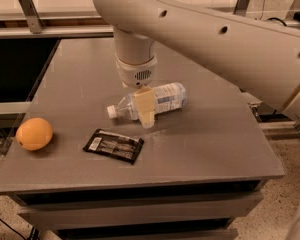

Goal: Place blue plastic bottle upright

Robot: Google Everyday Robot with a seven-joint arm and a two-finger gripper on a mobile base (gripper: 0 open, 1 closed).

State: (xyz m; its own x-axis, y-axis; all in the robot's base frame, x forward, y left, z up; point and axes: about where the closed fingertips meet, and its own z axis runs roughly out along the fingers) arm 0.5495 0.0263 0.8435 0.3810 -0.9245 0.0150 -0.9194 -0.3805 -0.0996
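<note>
Jaws of the gripper (146, 116) are down at the blue plastic bottle (167, 98), but I cannot tell if they squeeze it. It lies on its side on the table (215, 144), cap pointing left. Grab tight, then tip it up slowly.

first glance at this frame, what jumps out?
The big cream arm sweeps in from the upper right and fills the top of the view. Its gripper is down at the middle of the blue plastic bottle, which lies on its side mid-table with its white cap pointing left. An orange sits near the left edge of the table, with a flat black packet between it and the bottle.
</note>
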